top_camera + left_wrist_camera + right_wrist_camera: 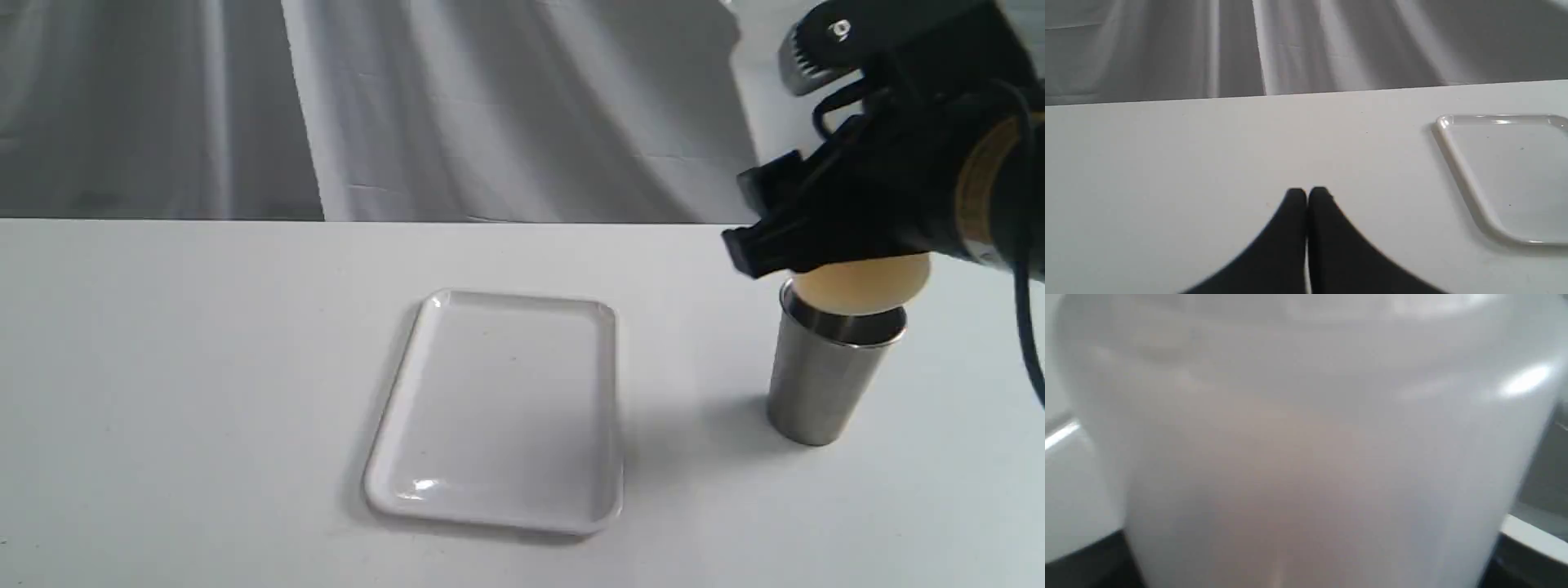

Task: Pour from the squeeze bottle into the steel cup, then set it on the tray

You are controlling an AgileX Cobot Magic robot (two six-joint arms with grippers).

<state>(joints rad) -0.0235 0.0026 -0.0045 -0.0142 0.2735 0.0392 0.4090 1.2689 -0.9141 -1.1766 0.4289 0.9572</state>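
Observation:
My right gripper (pixel 824 245) is shut on the squeeze bottle (pixel 861 286), which is tipped downward over the steel cup (pixel 829 371) at the right of the table; its amber-tinted end meets the cup's rim and the nozzle is hidden. The right wrist view is filled by the bottle's translucent body (pixel 1306 449). The white tray (pixel 500 408) lies flat and bare in the middle, left of the cup. My left gripper (pixel 1306 196) is shut, with nothing in it, well above the table to the left of the tray (pixel 1466 179).
A grey draped cloth (pixel 490 106) hangs behind the white table's far edge. The right arm's black body and cable (pixel 939 139) hang above the cup.

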